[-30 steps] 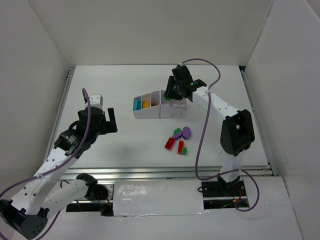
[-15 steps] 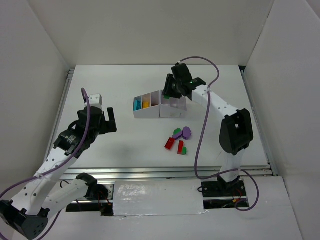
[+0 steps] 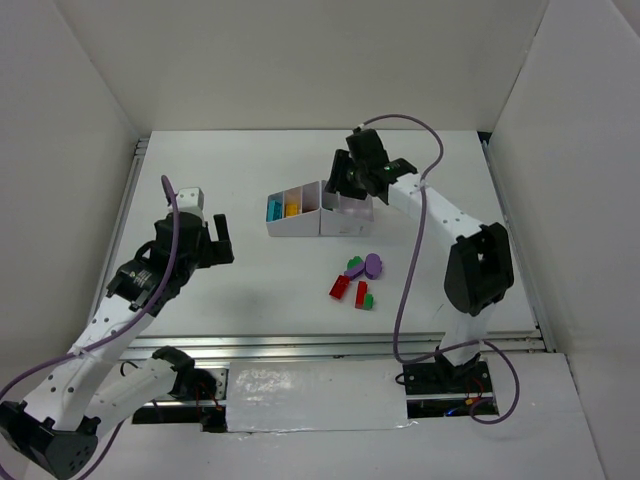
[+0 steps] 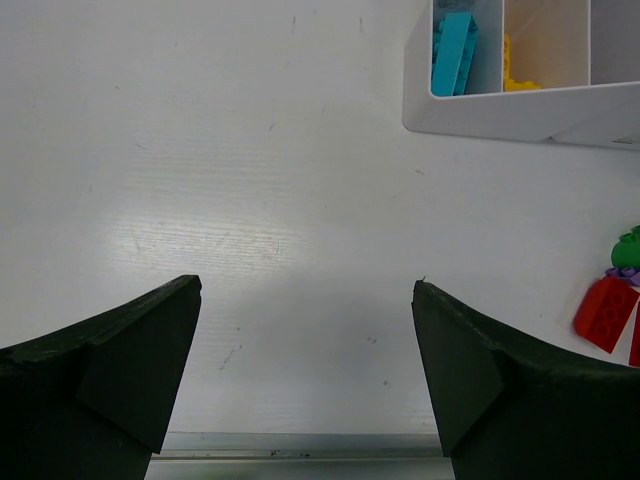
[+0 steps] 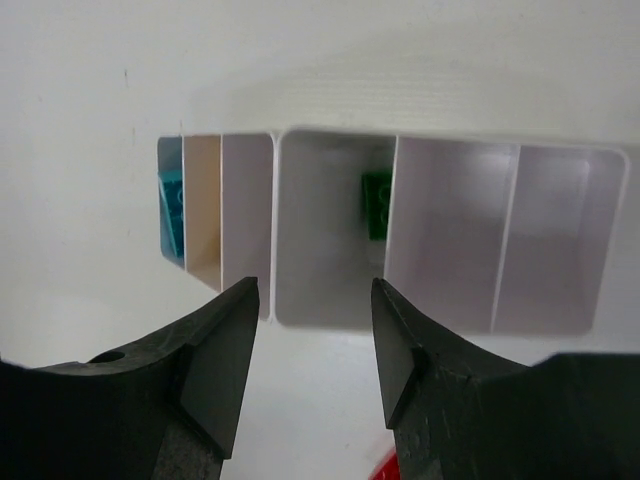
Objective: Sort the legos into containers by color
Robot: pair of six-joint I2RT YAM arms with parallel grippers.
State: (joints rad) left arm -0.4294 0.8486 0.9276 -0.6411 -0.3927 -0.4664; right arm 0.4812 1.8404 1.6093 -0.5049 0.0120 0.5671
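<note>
The white divided tray (image 3: 300, 226) sits mid-table; it also shows in the right wrist view (image 5: 610, 240) and in the left wrist view (image 4: 500, 110). It holds a light blue brick (image 4: 455, 52), a yellow brick (image 4: 518, 78) and a green brick (image 5: 377, 204). Loose red (image 3: 340, 287), green (image 3: 354, 264) and purple (image 3: 374, 264) bricks lie in front of the tray. My right gripper (image 5: 315, 340) hovers over the tray, open and empty. My left gripper (image 4: 305, 360) is open and empty above bare table at the left.
White walls enclose the table on three sides. A metal rail (image 3: 330, 345) runs along the near edge. In the left wrist view a red brick (image 4: 606, 312) and a green one (image 4: 628, 246) show at the right edge.
My right gripper has shifted slightly over the tray. The left arm has not moved.
</note>
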